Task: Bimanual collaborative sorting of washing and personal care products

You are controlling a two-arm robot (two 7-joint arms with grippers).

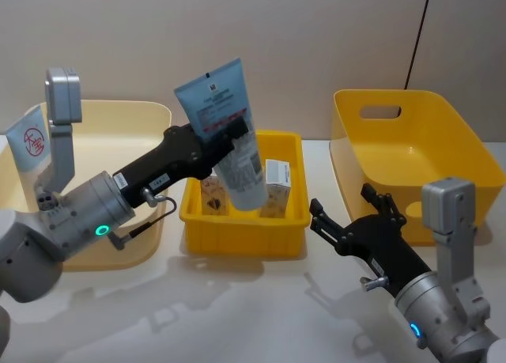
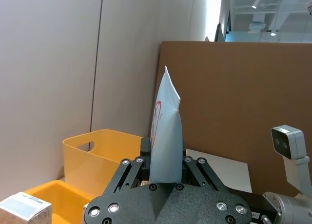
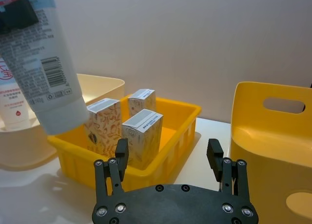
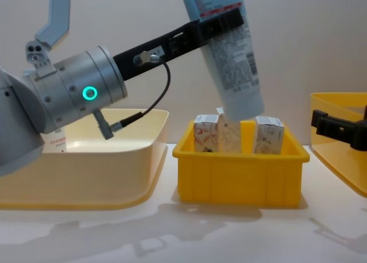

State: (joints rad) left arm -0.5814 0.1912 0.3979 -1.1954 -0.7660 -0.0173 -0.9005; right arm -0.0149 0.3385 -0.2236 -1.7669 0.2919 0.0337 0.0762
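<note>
Pale-blue tube, barcode and unreadable fine print, clamped in left tool.

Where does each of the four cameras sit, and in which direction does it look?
Head view: high on the robot, facing forward and down at the small yellow tray; left gripper clamps the tube, right gripper open.
Chest view: low, facing forward; left arm shows at the left.
Left wrist view: on that wrist, facing along the gripper; tube edge-on.
Right wrist view: on that wrist, facing the cartons past its open gripper.
Shared: head and chest views both show the tube tilted above the tray.
</note>
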